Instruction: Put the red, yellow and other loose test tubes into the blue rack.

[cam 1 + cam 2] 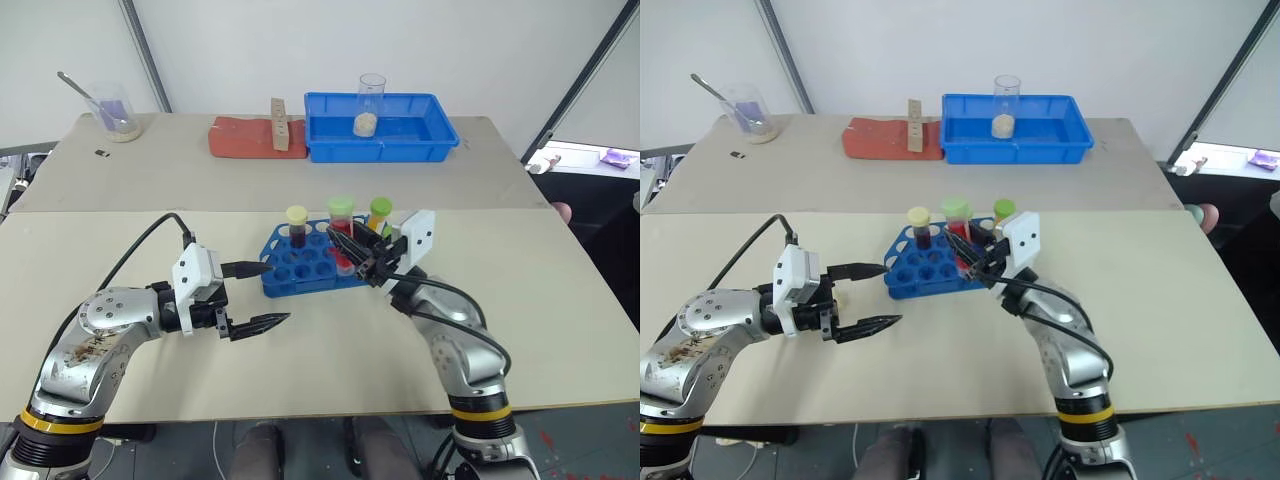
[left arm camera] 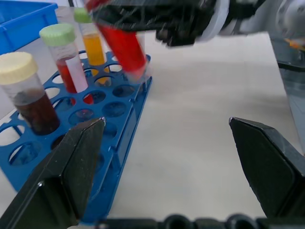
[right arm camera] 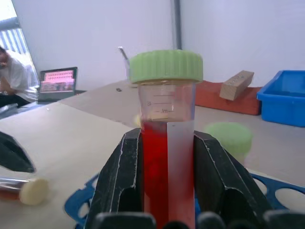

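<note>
Red tube held over the rack

The right gripper (image 3: 167, 191) clamps a green-capped red tube (image 3: 166, 143) just above the blue rack (image 1: 300, 268), which holds three tubes. The left gripper (image 1: 265, 295) waits wide apart beside the rack.

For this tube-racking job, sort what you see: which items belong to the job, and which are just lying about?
Job: blue rack; red tube held in the right claw; racked tubes.
Lying about: blue tray; beaker; red pad; wooden block.
</note>
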